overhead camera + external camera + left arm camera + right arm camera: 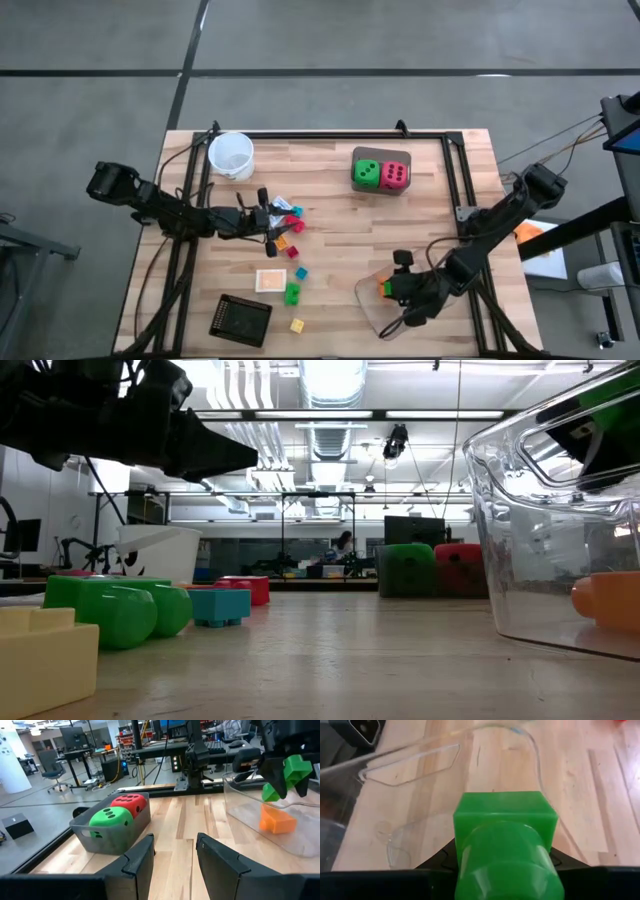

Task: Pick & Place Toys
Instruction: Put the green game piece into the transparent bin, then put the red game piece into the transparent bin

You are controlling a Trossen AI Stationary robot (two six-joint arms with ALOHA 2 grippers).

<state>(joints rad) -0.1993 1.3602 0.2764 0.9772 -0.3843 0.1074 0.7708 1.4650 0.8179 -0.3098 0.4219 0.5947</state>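
High view has the right claw (392, 288) down at the near right part of the table (440, 215), sitting over the clear tray (372, 310), and it's clamped on a green brick (504, 840). Right wrist view is pretty much filled by that brick, pinched between the two dark fingers with the tray's rim curving over the wood just beyond it. From the left wrist view you can see the same brick held up above the tray, and an orange brick (277, 819) lying on the tray floor right under it, not touching it. Left claw (268, 222) is well off to the other side, hovering over the loose pile of small bricks (290, 232) around mid-table, and its fingers (139, 857) stand apart with nothing between them. Ahead and to the left of that claw, near the far edge, is a grey bin (380, 172) with the green die (367, 174) and red die (395, 176) side by side in it, touching. More toys sit nearer the front edge than the left claw: a green brick pair (291, 293), a blue one (301, 272), a yellow one (297, 325). Low view shows a yellow brick (45, 660) up close with green ones just behind. White cup (231, 156) is at the far left corner, and a black square thing (240, 319) sits near the front edge.
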